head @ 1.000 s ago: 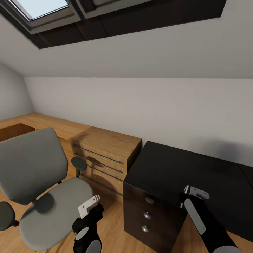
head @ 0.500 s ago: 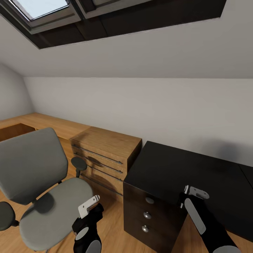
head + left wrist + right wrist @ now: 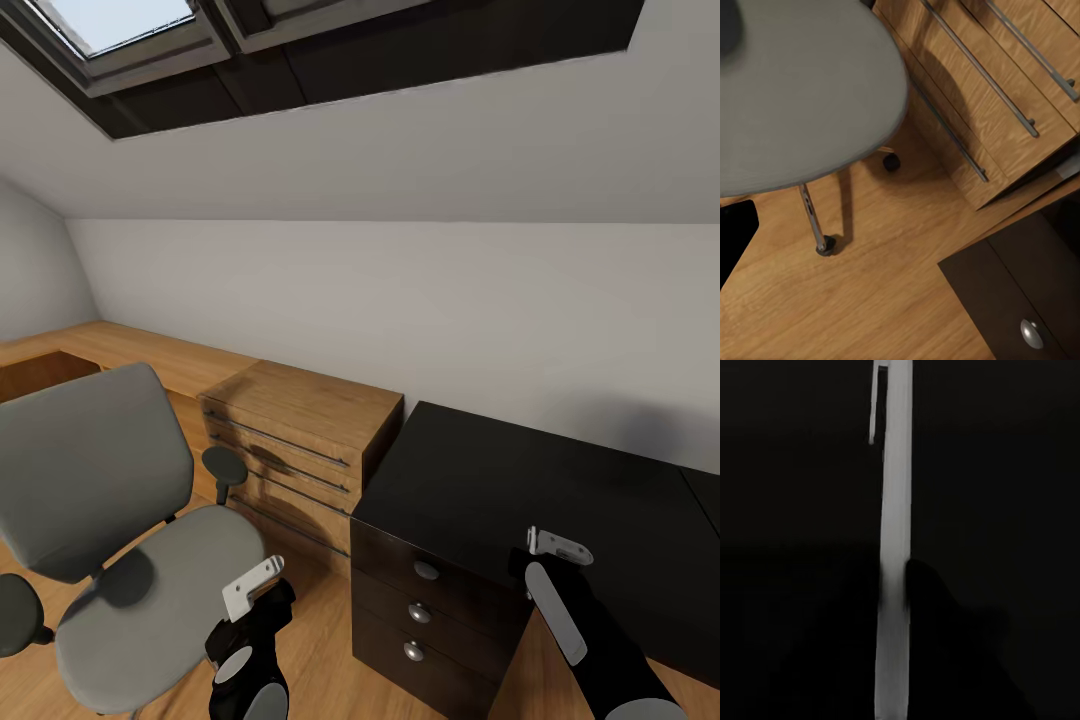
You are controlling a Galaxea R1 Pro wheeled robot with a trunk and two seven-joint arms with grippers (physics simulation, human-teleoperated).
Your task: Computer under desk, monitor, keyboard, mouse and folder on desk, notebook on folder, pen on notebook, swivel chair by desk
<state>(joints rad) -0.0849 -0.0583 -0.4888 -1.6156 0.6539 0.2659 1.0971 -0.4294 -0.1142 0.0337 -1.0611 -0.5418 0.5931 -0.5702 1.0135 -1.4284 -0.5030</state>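
**Robot beside a grey swivel chair and two drawer units in an attic bedroom**

The head camera looked forward and down at a white wall under a sloped ceiling with a skylight [image 3: 120, 25] at the upper left. A grey swivel chair [image 3: 110, 530] stood at the lower left on a wooden floor [image 3: 320, 640], its seat bare. Just beside it, against the wall, was a light wooden drawer unit [image 3: 295, 440] with long bar handles. Touching that unit on its other side stood a black desk [image 3: 520, 500] with round-knobbed drawers [image 3: 420, 612] on its front; the part of its top in view carried nothing.

The left gripper [image 3: 252, 588] hung low in front of the chair seat, over the floor. How far its jaws were parted could not be told. Its wrist camera showed the chair seat [image 3: 802, 90], a chair leg with a castor [image 3: 825, 244], and the wooden drawers.

The right gripper [image 3: 558, 546] hovered over the front edge of the black desk. Its wrist camera showed a slim pale pen [image 3: 892, 547] against darkness, running along the line of the jaws. Whether the jaws gripped it could not be told.
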